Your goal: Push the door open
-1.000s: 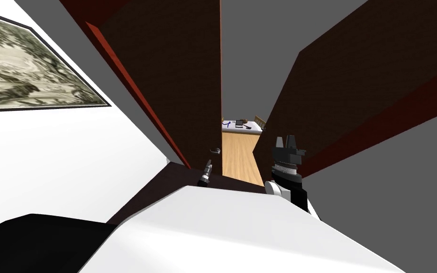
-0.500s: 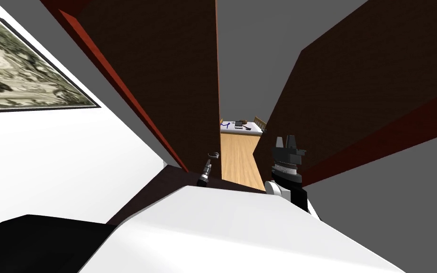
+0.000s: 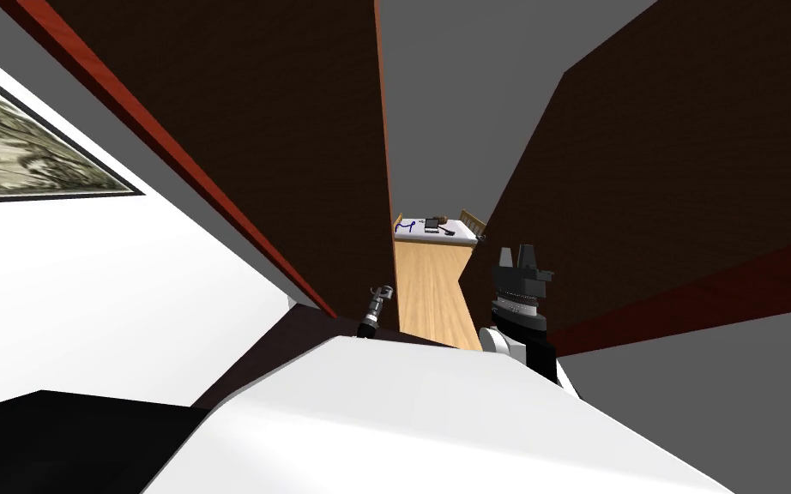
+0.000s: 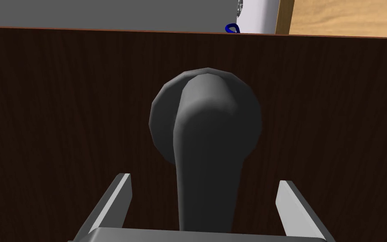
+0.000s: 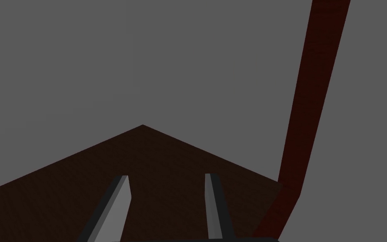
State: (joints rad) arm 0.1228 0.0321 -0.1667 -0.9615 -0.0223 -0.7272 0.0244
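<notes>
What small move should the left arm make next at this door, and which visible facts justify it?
Probably press the left gripper forward into the door: its open fingers straddle the lever handle without gripping, and the door stands only narrowly ajar, showing a strip of wooden floor.

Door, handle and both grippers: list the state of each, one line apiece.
Door: ajar, a gap past its free edge shows wooden floor.
Door handle: ungripped, clear space on either side.
Left gripper: open, straddling the handle.
Right gripper: open, holding nothing.
</notes>
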